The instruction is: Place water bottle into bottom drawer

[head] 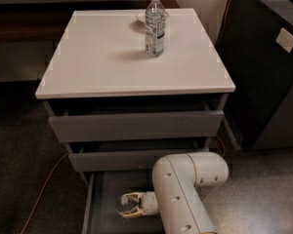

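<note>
Presently, gripper [127,206]: low inside the bottom drawer [103,191], at the end of the white arm [185,189] that reaches in from the near right. The jaws look closed about a clear object with a pale cap, taken to be the water bottle [125,202], just above the drawer's tray. The bottle's long axis cannot be told, and no label print is legible. The release is judged to be with the gripper level.
Middle drawer [136,159] and top drawer [136,126]: both ajar above.
Cabinet top [102,57]: a taller bottle [155,26] stands upright at the far centre, its label printed but unreadable.
Floor, left: an orange cable [44,189].
</note>
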`<state>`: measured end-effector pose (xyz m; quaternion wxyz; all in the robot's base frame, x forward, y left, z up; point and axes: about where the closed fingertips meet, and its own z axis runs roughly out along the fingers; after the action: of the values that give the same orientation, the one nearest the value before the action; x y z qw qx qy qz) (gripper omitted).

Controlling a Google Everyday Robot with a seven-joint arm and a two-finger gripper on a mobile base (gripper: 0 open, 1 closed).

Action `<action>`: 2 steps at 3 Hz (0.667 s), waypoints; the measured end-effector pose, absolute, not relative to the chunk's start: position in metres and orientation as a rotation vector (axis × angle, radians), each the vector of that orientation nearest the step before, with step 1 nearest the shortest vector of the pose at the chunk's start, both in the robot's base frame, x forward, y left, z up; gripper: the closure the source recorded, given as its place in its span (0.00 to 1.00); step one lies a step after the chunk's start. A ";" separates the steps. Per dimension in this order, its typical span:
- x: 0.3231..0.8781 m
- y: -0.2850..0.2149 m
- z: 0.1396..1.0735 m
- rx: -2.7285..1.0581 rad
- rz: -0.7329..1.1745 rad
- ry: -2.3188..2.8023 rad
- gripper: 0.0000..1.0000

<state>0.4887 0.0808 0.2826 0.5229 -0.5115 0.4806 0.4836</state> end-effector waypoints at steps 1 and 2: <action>0.494 0.083 0.268 -1.245 1.146 1.156 0.66; 0.497 0.083 0.257 -1.235 1.150 1.169 0.44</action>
<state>0.4965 0.0830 0.2574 0.5178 -0.5147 0.4872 0.4792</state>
